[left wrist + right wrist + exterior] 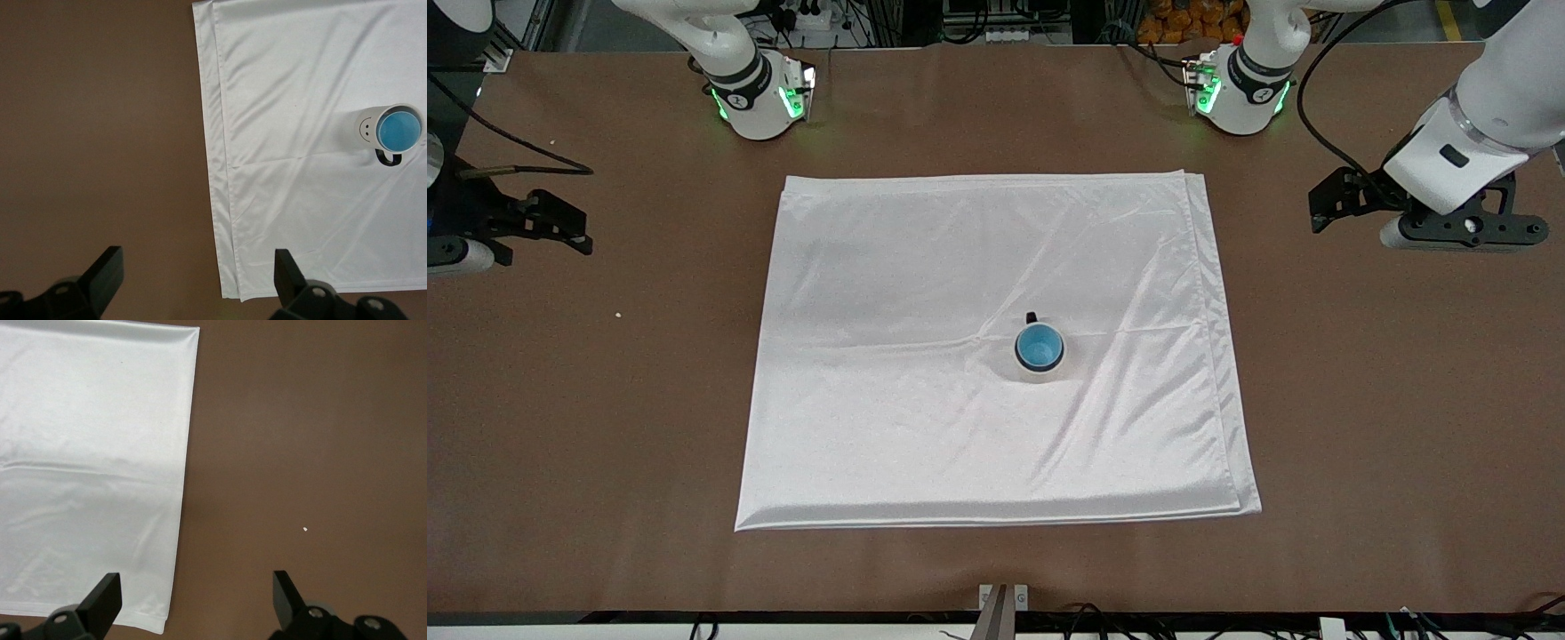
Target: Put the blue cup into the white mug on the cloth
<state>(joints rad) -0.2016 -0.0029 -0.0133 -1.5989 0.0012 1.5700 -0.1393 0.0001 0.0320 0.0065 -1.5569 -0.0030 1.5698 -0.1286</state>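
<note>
On the cloth (996,356), a little toward the left arm's end from its middle, the white mug (1040,352) stood upright with the blue cup (1039,347) already seated inside it, only the bright blue inside showing within the rim. The placing looked finished, with nothing plainly left to do. The left gripper (197,283) waited over bare tabletop (1405,400) off that end of the cloth, fingers spread wide and empty. The right gripper (197,603) waited over the tabletop at the right arm's end, also wide and empty.
</note>
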